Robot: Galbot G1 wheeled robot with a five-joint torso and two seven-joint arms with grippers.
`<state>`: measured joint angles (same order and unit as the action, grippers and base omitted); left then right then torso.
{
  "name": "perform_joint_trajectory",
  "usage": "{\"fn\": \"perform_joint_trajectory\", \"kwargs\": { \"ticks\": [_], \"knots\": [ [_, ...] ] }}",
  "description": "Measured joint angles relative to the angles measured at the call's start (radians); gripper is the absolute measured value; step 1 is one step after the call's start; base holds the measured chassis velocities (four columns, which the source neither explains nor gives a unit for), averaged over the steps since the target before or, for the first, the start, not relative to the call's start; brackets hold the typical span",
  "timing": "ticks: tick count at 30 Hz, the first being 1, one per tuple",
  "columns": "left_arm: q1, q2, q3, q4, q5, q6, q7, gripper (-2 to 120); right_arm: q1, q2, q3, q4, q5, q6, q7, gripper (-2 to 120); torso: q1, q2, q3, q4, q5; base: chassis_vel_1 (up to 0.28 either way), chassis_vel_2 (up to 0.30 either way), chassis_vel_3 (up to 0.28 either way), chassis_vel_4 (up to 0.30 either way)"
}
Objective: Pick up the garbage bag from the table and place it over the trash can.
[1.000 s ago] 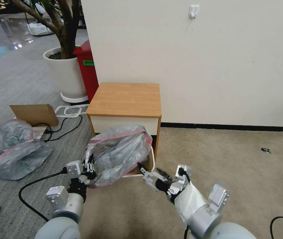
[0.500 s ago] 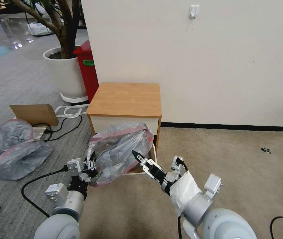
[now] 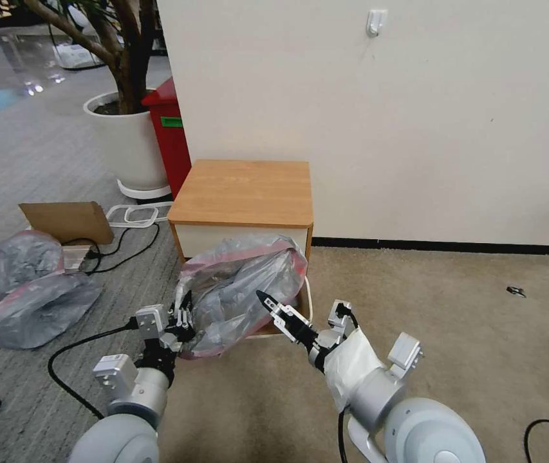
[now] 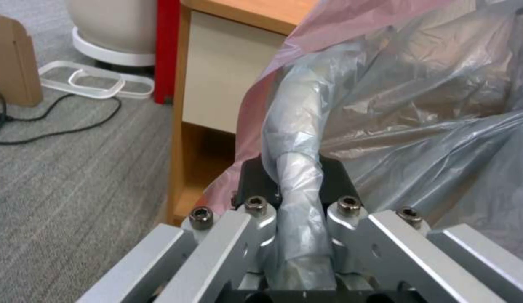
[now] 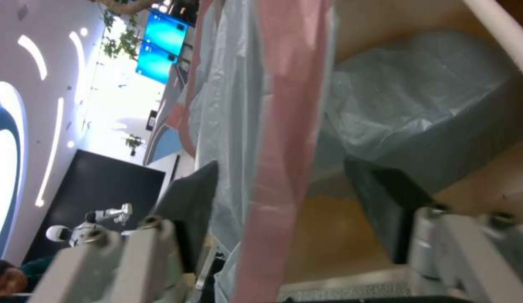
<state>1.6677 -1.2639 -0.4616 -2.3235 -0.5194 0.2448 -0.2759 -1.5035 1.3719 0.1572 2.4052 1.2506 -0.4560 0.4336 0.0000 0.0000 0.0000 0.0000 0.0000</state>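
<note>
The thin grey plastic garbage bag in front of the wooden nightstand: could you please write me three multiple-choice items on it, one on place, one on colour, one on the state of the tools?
1. Where is the thin translucent grey plastic garbage bag?
A. flat on the nightstand's top
B. held up in front of the small orange-brown wooden nightstand, over the cream-white plastic trash can
C. beside the plant pot

2. What colour is the band along the bag's rim?
A. pink-red
B. blue
C. yellow

3. How do the tools stand?
A. both open, clear of the bag
B. left tool shut on a twisted fold, right tool open around the rim
C. both shut on nothing

Answers: 1 B, the head view shows it hanging before the drawer front. 2 A, the right wrist view shows the band. 3 B, the wrist views show the pinched fold and the spread fingers.
</note>
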Motion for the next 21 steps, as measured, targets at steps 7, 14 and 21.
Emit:
{"fn": "perform_joint_trajectory", "kwargs": {
  "ticks": [7, 14, 21],
  "knots": [
    [0.002, -0.003, -0.002, -0.001, 0.000, 0.002, 0.000, 7, 0.001, 0.003, -0.012, -0.004, -0.009, 0.003, -0.005, 36, 0.000, 0.000, 0.000, 0.0000, 0.0000, 0.000, 0.000, 0.000, 0.000],
    [0.010, -0.007, -0.008, -0.003, -0.002, 0.006, 0.000, 7, -0.007, 0.001, -0.017, 0.000, -0.025, -0.008, -0.044, 7, 0.000, 0.000, 0.000, 0.0000, 0.0000, 0.000, 0.000, 0.000, 0.000],
    [0.008, -0.009, -0.011, -0.003, -0.007, 0.009, -0.006, 7, -0.020, -0.007, -0.016, 0.010, -0.029, -0.013, -0.060, 0, 0.000, 0.000, 0.000, 0.0000, 0.0000, 0.000, 0.000, 0.000, 0.000]
  ]
}}
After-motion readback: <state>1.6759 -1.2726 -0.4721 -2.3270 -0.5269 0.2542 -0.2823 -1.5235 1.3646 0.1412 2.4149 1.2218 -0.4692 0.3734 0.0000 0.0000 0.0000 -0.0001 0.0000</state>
